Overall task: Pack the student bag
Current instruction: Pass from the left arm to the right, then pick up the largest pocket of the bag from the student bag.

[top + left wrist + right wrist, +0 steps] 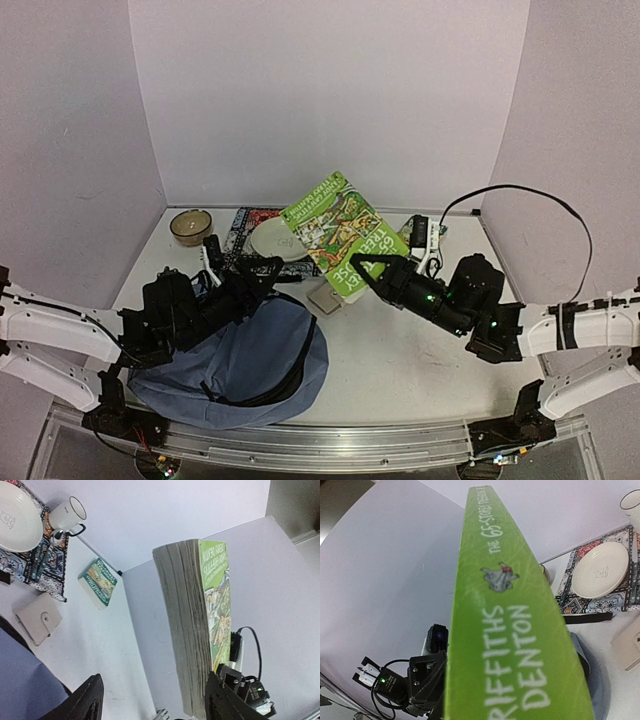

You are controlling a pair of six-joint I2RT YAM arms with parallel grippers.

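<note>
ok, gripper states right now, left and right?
Left gripper: open, holding nothing.
Right gripper: closed on the book.

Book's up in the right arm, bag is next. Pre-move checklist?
1. Grip: right gripper jaws shut on the green book, which is held tilted in the air: ok.
2. Release: left gripper jaws spread wide: ok.
3. Left gripper clear of the book: cannot tell. The book's end sits close to one jaw in the left wrist view.
4. Mouth of the student bag open: cannot tell. Only a dark zipper line shows.
5. Straight path down to the bag: not ok. A beige wallet lies by the bag's edge near the book's lower corner.
</note>
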